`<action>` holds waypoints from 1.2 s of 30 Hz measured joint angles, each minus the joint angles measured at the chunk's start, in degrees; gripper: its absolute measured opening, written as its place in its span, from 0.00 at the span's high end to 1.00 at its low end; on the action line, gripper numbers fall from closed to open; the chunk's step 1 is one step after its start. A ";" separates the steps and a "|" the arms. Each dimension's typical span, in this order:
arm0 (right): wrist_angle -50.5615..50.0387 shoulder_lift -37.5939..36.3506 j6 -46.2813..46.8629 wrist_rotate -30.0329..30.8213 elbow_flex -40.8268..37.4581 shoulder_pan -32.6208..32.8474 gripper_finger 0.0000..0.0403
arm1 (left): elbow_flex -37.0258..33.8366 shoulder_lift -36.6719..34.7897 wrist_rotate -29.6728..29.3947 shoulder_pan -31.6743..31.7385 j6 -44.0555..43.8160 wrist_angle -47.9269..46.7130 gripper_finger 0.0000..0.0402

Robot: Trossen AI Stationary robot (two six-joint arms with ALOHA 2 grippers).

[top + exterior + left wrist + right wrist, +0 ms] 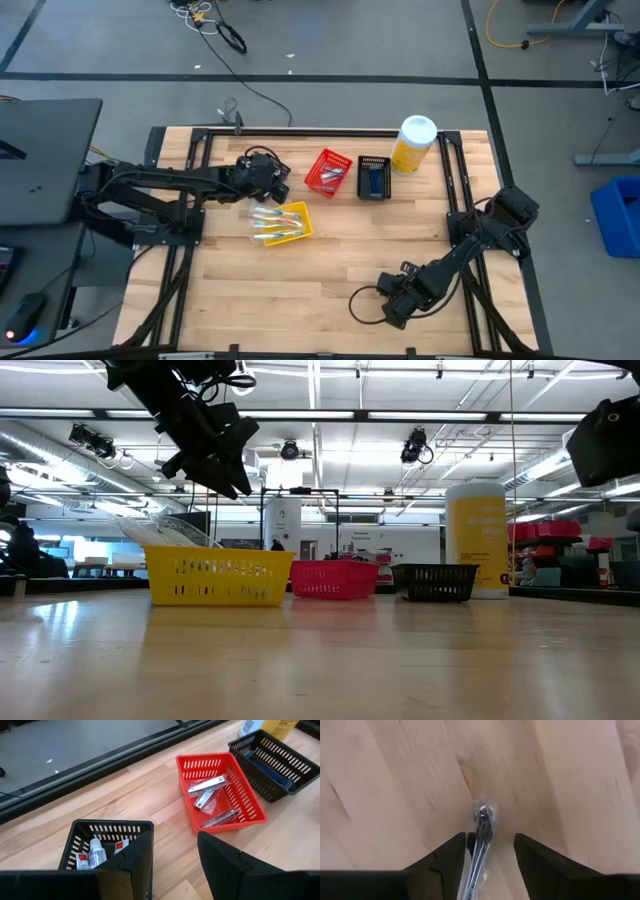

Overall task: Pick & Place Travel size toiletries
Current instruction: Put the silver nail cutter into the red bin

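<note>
My right gripper (pixel 395 300) is low over the table near its near edge. It is open, with a finger on either side of a small shiny metal item in clear wrap (pixel 482 827) that lies on the wood. My left gripper (pixel 262 172) hangs open and empty (pixel 175 855) above a black basket (pixel 100 845) holding small white tubes with red marks (pixel 95 852). A yellow basket (pixel 282 222) holds toothbrushes. A red basket (pixel 220 790) holds wrapped metal items, and a second black basket (pixel 272 762) holds dark blue razors. My right gripper has the wrapped metal item between its open fingers. The wrap comes close to the inner side of one finger (pixel 455 851). I cannot tell whether they touch. The item lies flat on the table, lengthwise along the fingers.
A big yellow bottle with a white cap (pixel 412 143) stands right of the razor basket, at the far edge. The baskets sit in a row along the far half of the table. A dark cable loop (pixel 362 300) lies beside my right gripper. Bare wood spreads across the middle and near left.
</note>
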 joint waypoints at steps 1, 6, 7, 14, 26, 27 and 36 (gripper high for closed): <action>0.09 0.01 -0.54 0.04 0.00 0.02 0.55 | 0.00 0.00 0.00 -0.02 0.05 0.02 0.59; 0.78 0.04 -2.05 0.20 -0.07 0.02 0.59 | 0.00 0.00 0.51 0.00 1.68 -0.05 0.59; 0.71 0.07 -2.05 0.24 -0.08 0.01 0.61 | 0.00 0.00 0.56 -0.02 1.70 -0.06 0.59; 0.12 0.09 -2.06 0.43 -0.15 -0.07 0.80 | 0.00 -0.18 0.99 -0.02 2.25 -0.06 0.59; 3.06 -1.07 -6.85 0.64 -0.17 -8.21 0.87 | -0.02 -9.42 3.44 -5.29 7.10 0.01 0.59; 4.06 -1.34 -8.62 0.53 -0.17 -9.45 0.87 | -0.02 -10.04 3.46 -5.93 7.45 -0.12 0.59; 11.81 -7.66 -30.49 0.68 0.09 -24.05 0.87 | -0.02 -11.77 3.38 -9.78 10.52 -0.43 0.59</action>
